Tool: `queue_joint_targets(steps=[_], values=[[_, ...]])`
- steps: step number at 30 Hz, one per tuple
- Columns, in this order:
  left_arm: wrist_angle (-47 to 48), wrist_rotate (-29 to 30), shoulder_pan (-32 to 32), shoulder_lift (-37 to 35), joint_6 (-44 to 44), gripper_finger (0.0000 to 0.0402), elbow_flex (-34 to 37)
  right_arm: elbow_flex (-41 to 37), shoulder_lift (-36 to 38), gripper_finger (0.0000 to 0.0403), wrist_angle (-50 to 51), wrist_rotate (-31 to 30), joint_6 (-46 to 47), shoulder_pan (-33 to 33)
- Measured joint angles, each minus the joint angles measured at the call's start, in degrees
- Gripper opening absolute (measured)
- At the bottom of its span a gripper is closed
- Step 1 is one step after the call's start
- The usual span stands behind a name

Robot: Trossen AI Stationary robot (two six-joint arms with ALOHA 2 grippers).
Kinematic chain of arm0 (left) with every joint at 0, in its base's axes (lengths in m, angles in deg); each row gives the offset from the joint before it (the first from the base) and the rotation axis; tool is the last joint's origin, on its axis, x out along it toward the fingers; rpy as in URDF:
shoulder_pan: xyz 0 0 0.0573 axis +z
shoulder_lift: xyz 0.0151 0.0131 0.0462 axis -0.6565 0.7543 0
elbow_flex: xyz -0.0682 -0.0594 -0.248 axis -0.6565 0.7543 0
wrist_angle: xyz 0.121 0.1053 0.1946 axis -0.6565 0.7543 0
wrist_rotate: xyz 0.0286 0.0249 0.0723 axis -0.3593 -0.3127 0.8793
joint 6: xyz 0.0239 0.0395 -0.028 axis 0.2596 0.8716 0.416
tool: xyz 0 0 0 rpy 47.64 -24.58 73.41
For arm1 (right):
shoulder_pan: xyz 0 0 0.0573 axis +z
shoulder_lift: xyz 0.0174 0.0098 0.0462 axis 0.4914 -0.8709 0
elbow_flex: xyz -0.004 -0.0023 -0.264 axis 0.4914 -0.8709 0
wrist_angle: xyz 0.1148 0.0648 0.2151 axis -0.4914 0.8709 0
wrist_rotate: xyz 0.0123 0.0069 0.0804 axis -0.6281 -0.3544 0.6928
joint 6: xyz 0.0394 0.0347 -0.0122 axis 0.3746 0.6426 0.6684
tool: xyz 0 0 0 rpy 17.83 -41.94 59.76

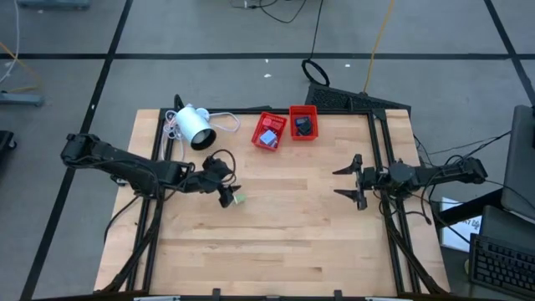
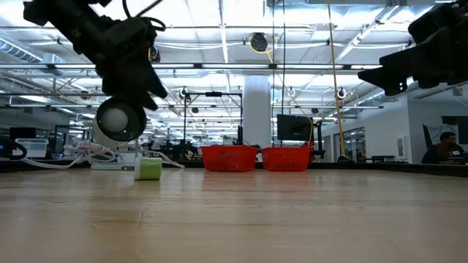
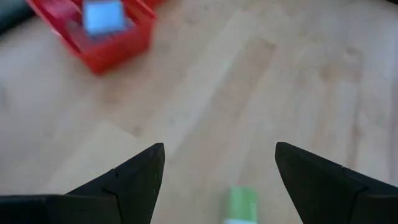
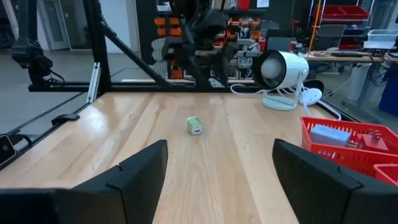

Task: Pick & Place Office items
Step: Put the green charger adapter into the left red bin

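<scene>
Left gripper (image 1: 227,194) hovers above the table (image 1: 284,234), fingers spread, holding nothing. Green item (image 1: 239,199) lies on the wood just beside it. Right gripper (image 1: 351,181) waits spread at the right edge, well apart.

Bright overhead ceiling lights, soft shadows; the left wrist view is blurred.

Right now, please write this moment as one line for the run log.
left pincer: open, above green item on table | right pincer: open, empty, waiting at table's right | red trays: hold other items
</scene>
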Motion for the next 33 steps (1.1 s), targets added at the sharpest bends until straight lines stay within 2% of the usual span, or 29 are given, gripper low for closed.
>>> queue_joint_targets(steps=[4,8,18,22,29,33], values=[[-0.14,-6.04,-0.39,2.21,-1.14,0.031,-0.02,-0.05,-0.29,0.0279,-0.16,-0.02,-0.29,0.0],[-0.12,-9.48,-1.41,5.51,-1.4,0.031,-0.02,-0.09,-0.41,0.0279,-0.18,-0.02,-0.31,0.0],[-4.68,-10.29,-4.49,17.23,-2.68,0.031,-0.02,-0.14,-0.44,0.0279,-0.2,-0.04,-0.33,0.0],[-4.64,-12.28,-5.24,21.24,-6.08,0.031,-0.02,-0.16,-0.46,0.0279,-0.22,-0.04,-0.33,0.0],[-6.49,-12.49,-6.51,22.78,-7.93,0.031,-0.09,-0.16,-0.46,0.0279,-0.22,-0.06,-0.33,0.0],[-15.27,-16.14,-6.99,22.55,-5.43,0.031,0.07,-0.16,-0.46,0.0279,-0.21,-0.07,-0.33,0.0]])
